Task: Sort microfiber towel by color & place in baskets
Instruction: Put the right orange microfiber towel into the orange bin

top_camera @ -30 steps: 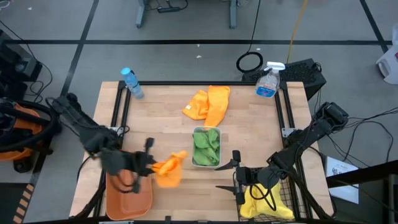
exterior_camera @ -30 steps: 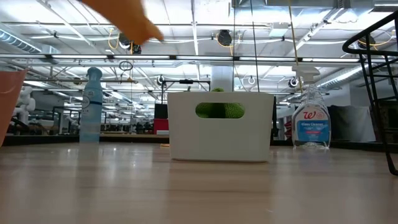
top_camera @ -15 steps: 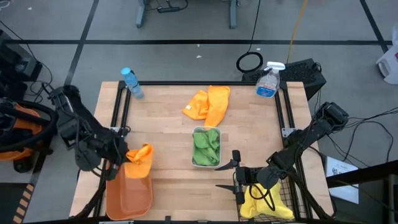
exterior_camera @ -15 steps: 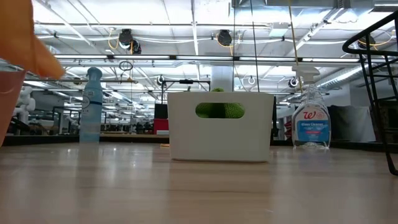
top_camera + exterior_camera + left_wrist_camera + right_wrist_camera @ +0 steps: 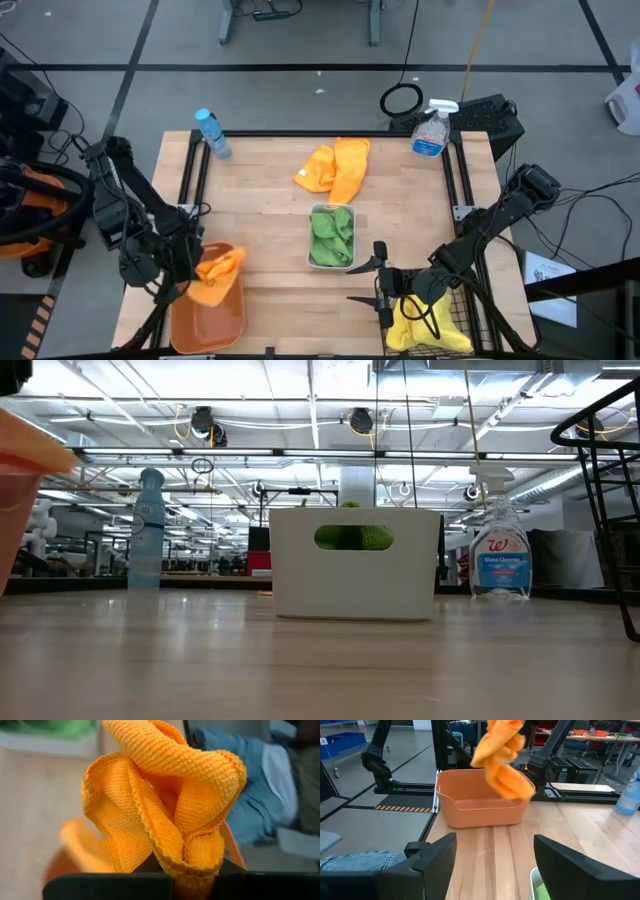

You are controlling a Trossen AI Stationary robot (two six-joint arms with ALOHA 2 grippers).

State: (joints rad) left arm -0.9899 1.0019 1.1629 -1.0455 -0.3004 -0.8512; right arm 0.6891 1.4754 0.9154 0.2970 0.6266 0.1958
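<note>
My left gripper (image 5: 196, 270) is shut on a crumpled orange towel (image 5: 219, 269) above the far end of the orange tub (image 5: 208, 312). In the right wrist view the towel (image 5: 503, 761) hangs over the tub (image 5: 484, 805). The white bin (image 5: 332, 238) at the table's middle holds green towels. More orange towels (image 5: 338, 168) lie bunched on the far part of the table. My right gripper (image 5: 382, 290) hovers open next to the black wire basket (image 5: 452, 318), which holds yellow towels (image 5: 425, 327). My left gripper pinches a bunched fold of the orange towel (image 5: 192, 865) between its two fingers, several layers together. It comes slanting down from the table's left side. The towel is lifted clear and hangs slack, its lower end (image 5: 512, 785) just above the tub's rim.
A water bottle (image 5: 212, 133) stands at the far left corner and a spray bottle (image 5: 432, 130) at the far right corner. Bare wood lies between the tub and the white bin (image 5: 355, 563), and along the near edge.
My left gripper has carried the orange towel from the near middle of the table toward the left edge, then a little toward the near edge, ending over the orange tub. The towel stayed bunched in the hold. My right arm kept still.
</note>
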